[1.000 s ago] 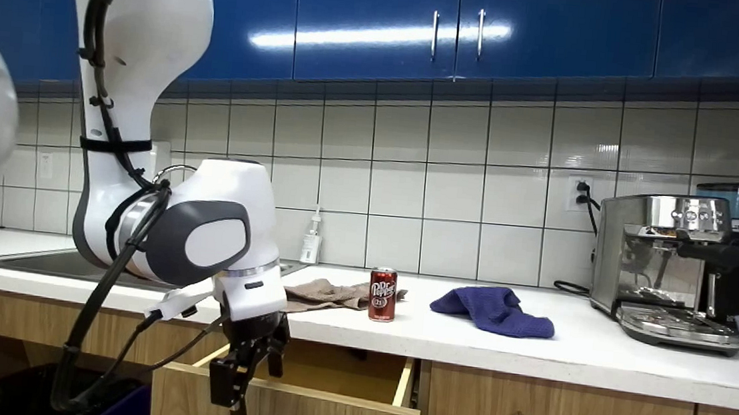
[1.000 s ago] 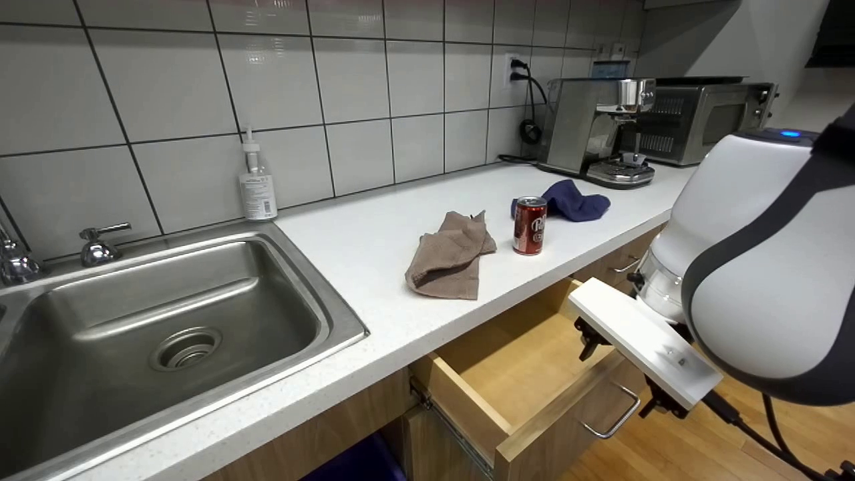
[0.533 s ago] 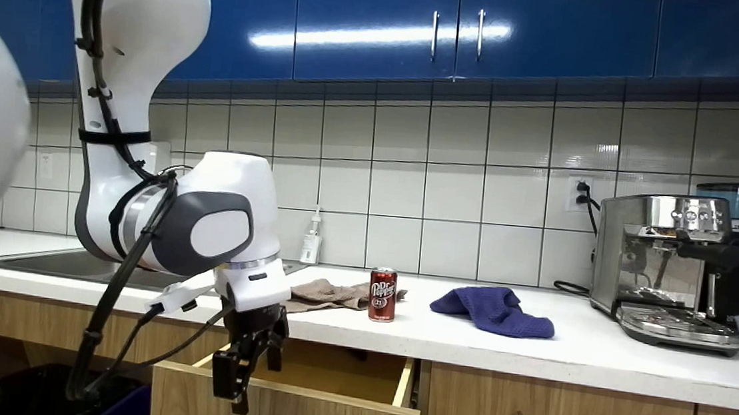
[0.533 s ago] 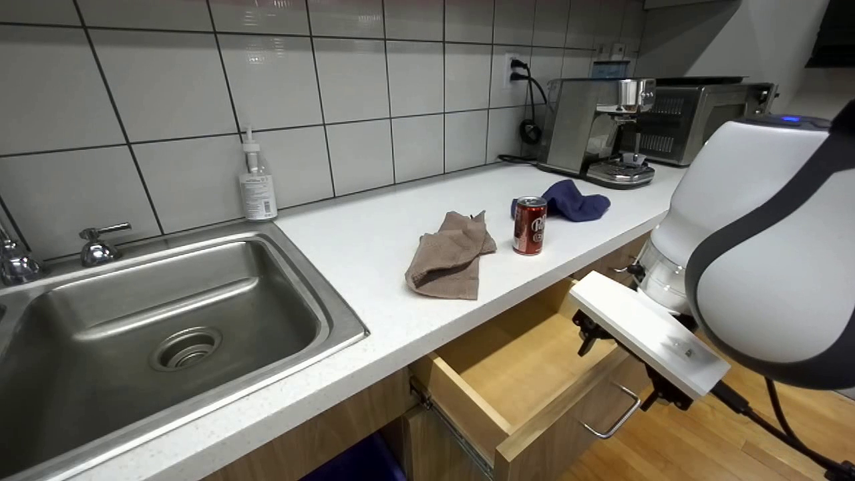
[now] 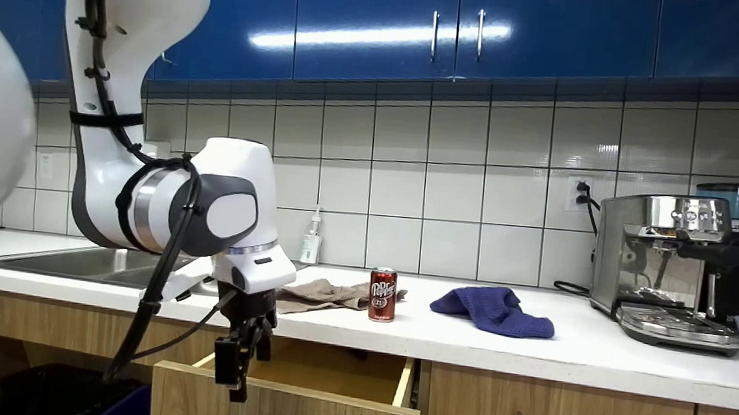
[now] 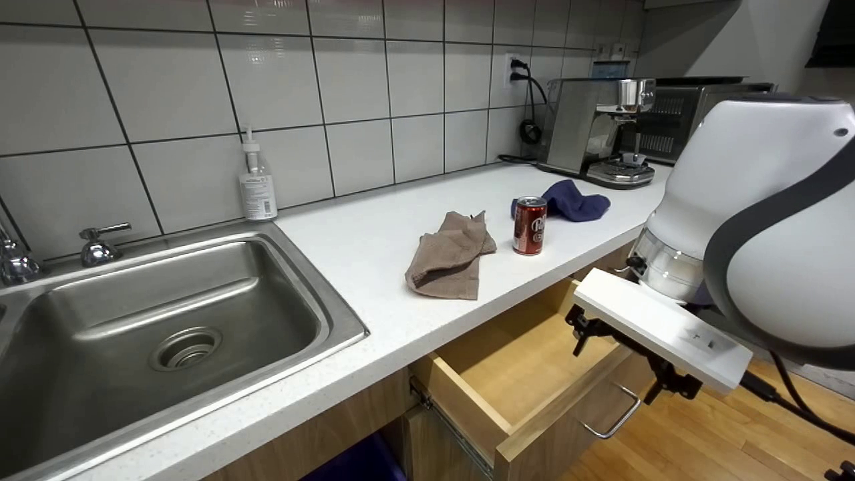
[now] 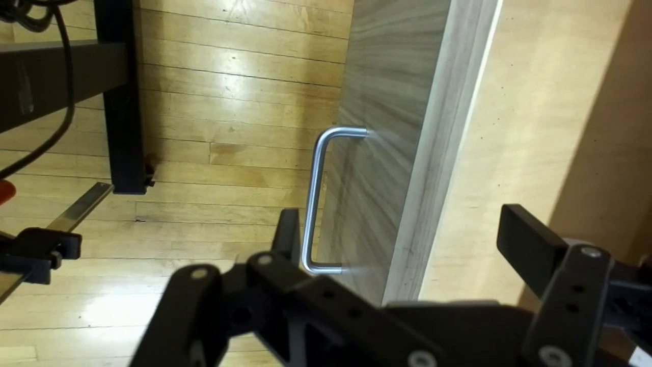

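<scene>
While gripper (image 7: 402,232) hangs spread above drawer (image 6: 521,377), pale interior (image 6: 511,351), silver handle (image 7: 311,204) show; red can (image 6: 530,228) on counter (image 6: 381,234) behind drawer.

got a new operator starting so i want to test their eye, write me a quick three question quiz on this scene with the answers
1. True or false: the drawer below the counter stands open.
2. In the wrist view, the jaws are: a) shut on the handle; b) shut on nothing; c) apart, with the drawer's front edge between them in the picture.
3. Fill in the colour: the cloth nearer the sink is ...

Key: 1 true; 2 c; 3 brown.
</scene>
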Robot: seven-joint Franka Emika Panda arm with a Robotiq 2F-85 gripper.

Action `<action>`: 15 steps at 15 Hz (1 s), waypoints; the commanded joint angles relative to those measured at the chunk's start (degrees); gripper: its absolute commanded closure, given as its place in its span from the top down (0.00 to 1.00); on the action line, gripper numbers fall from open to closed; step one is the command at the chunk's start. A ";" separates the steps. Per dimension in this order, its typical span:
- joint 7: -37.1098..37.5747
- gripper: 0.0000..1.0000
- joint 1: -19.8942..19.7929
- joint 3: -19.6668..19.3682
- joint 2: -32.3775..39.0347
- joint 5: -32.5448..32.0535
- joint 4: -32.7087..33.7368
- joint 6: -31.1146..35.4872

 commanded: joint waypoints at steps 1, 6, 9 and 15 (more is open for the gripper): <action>-2.71 1.00 0.36 -1.77 -4.32 -4.54 -0.69 -4.66; -8.07 1.00 -0.34 -1.15 -8.48 -7.14 -0.66 -10.97; -12.87 1.00 -9.66 8.35 -10.13 -6.36 -0.52 -13.05; -22.01 1.00 -17.86 15.60 -12.93 -3.28 -0.54 -16.77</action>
